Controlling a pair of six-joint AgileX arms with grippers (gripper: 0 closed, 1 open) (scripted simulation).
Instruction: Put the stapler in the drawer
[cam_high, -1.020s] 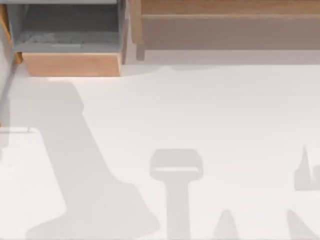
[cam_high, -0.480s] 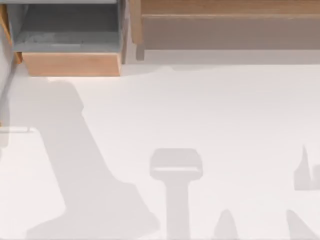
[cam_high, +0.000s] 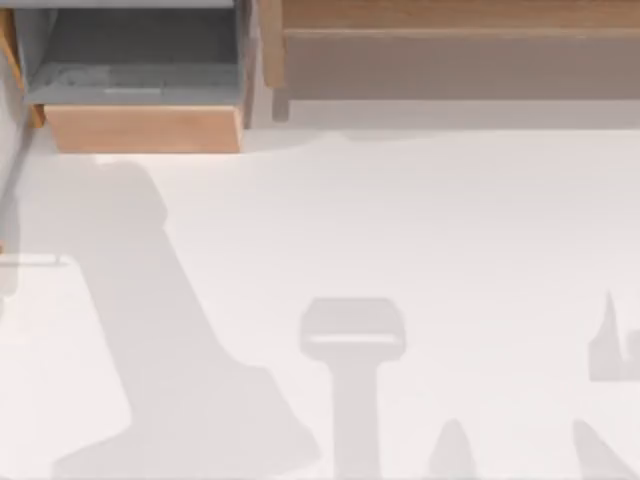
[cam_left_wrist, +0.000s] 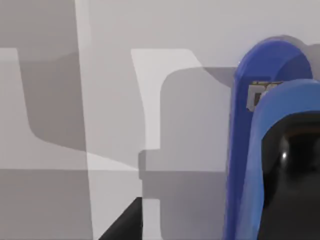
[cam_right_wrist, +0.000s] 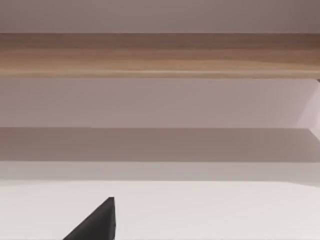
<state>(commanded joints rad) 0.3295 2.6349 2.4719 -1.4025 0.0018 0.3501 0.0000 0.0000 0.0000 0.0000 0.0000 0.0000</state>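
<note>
The drawer (cam_high: 140, 95) sits pulled out at the far left corner of the table (cam_high: 420, 230). I can see its grey floor and its light-wood front from the top view. My left wrist view shows the blue stapler (cam_left_wrist: 272, 150) very close up, with its black end near the camera. I cannot tell if my left fingers hold it. I cannot tell how my right tool stands. A long wood shelf (cam_right_wrist: 160, 55) runs along the far edge.
</note>
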